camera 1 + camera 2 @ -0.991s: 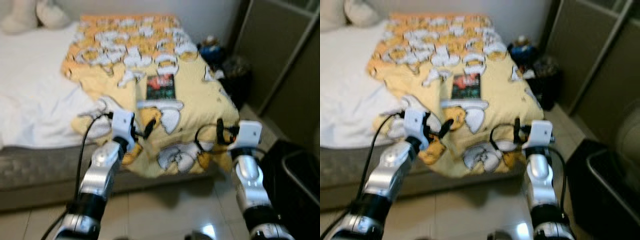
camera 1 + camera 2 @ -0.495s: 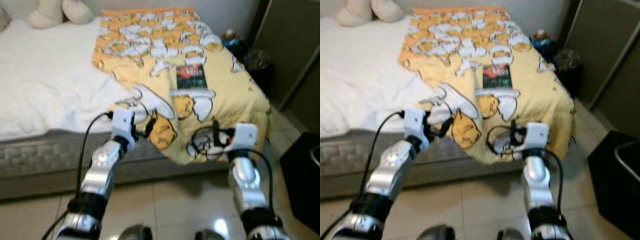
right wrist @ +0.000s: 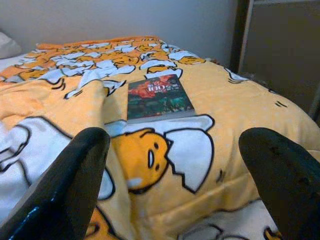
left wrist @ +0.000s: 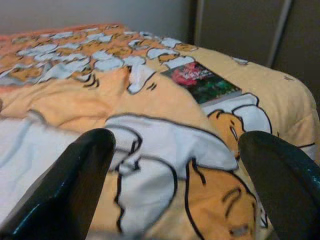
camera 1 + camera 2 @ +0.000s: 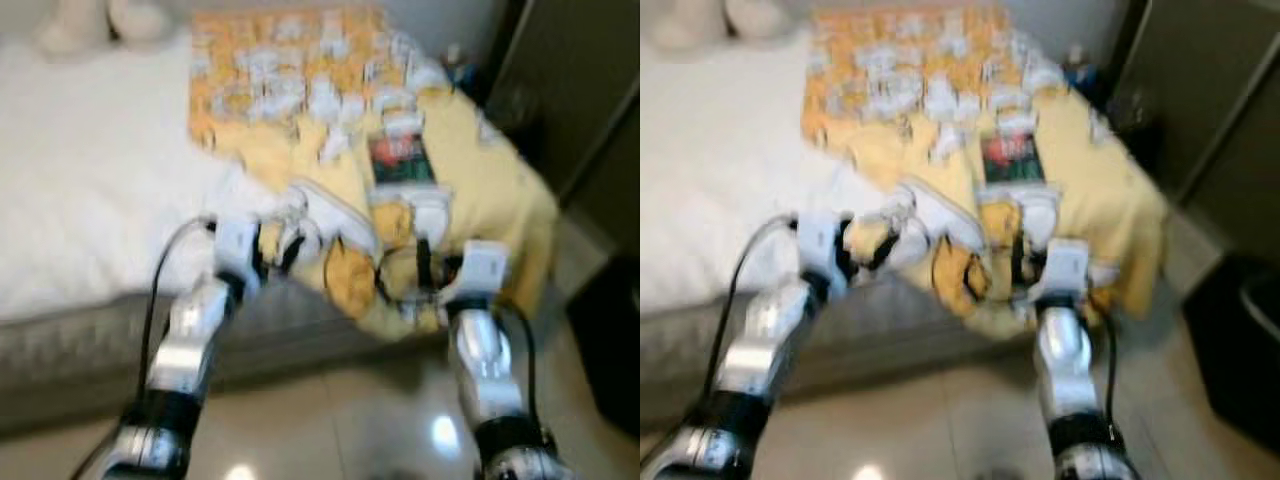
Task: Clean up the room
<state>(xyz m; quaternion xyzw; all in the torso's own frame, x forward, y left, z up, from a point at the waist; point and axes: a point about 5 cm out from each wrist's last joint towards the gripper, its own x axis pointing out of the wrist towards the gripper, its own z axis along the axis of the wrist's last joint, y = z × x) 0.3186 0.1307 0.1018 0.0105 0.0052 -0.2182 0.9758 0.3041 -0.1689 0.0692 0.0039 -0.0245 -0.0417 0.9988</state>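
Little of the tidying looks done so far, judging by how things lie on the bed (image 5: pixel 80 200). Taking the book (image 3: pixel 157 97) as the landmark and going left to right: far to its left the white sheet lies bare, and nearer it the yellow cartoon-egg blanket (image 3: pixel 240 120) is rumpled and folded back on itself, so it has yet to be straightened. The left gripper (image 4: pixel 175 170) hovers just short of that folded edge, left of the book, its two fingers spread wide with nothing between them. The book itself lies flat on the blanket, not yet picked up. The right gripper (image 3: pixel 175 175) hangs just this side of the book and slightly to its right, fingers likewise wide apart and empty. Right of the book the blanket drapes over the bed's corner toward a dark cabinet (image 5: pixel 590 90). The book's red-and-green cover seems to show "100", with other lettering too blurred to read.
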